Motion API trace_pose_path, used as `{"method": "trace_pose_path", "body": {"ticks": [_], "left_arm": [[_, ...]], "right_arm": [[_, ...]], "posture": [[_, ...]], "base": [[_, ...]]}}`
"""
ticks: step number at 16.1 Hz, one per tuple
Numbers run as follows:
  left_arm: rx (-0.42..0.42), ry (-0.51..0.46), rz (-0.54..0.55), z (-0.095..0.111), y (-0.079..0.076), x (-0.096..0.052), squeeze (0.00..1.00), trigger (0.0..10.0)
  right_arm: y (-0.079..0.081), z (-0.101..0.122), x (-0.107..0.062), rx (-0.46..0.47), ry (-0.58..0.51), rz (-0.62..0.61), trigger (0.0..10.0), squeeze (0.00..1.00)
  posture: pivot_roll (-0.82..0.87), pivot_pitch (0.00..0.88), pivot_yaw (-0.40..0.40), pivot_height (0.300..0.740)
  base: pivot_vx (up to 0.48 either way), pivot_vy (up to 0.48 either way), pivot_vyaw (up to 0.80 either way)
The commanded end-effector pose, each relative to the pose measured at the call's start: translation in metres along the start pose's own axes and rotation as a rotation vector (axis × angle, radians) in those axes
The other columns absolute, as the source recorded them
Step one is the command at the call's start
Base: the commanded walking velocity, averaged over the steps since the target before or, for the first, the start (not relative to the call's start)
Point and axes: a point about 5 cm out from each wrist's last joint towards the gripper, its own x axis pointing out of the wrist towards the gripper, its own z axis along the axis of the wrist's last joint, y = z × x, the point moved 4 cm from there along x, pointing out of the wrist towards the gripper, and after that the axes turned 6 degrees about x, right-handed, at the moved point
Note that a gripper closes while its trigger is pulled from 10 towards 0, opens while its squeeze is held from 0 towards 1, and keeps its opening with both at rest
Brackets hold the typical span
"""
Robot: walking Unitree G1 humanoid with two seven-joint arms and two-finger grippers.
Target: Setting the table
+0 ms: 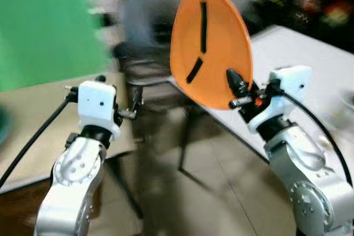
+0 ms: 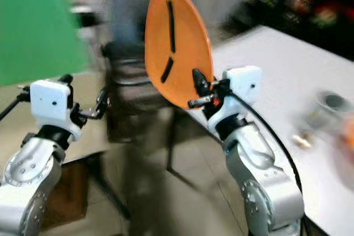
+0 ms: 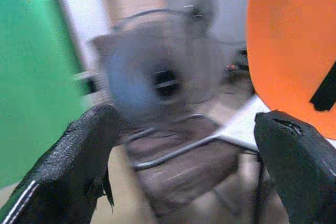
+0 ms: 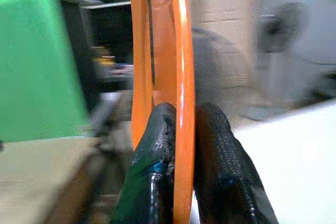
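Orange plate [image 1: 213, 42] stands on edge above the right gripper [image 4: 181, 129], whose fingers pinch its rim, likely for carrying toward the white table [image 2: 287, 64] beside it. Left gripper [image 3: 189, 166] hangs spread and empty.

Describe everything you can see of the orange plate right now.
The orange plate is round, glossy and plastic-looking, with two black strips on its face. It is held up in the air on edge, tilted, above the gap between chair and white table. The right gripper pinches its lower rim, one finger on each side. Nothing else touches it.
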Motion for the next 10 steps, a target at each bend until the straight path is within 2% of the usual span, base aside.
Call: {"method": "trace_pose_path", "body": {"ticks": [1, 5, 10], "left_arm": [[0.004, -0.004, -0.009, 0.002, -0.002, 0.002, 0.00, 10.0], [-0.020, -0.013, -0.004, 0.004, -0.006, 0.012, 0.00, 10.0], [-0.022, -0.040, -0.029, 0.013, -0.011, 0.019, 0.00, 10.0]], "right_arm": [[-0.004, 0.012, -0.002, -0.007, -0.065, -0.027, 10.0, 0.00], [-0.009, 0.015, -0.003, -0.029, -0.071, -0.061, 10.0, 0.00], [-0.005, 0.017, -0.002, -0.026, -0.077, -0.052, 10.0, 0.00]], "posture": [[-0.07, 0.000, 0.024, 0.740], [-0.10, 0.000, 0.022, 0.740], [-0.12, 0.000, 0.034, 0.740]], "base": [[0.000, 0.000, -0.80], [0.000, 0.000, -0.80], [0.000, 0.000, -0.80]]}}
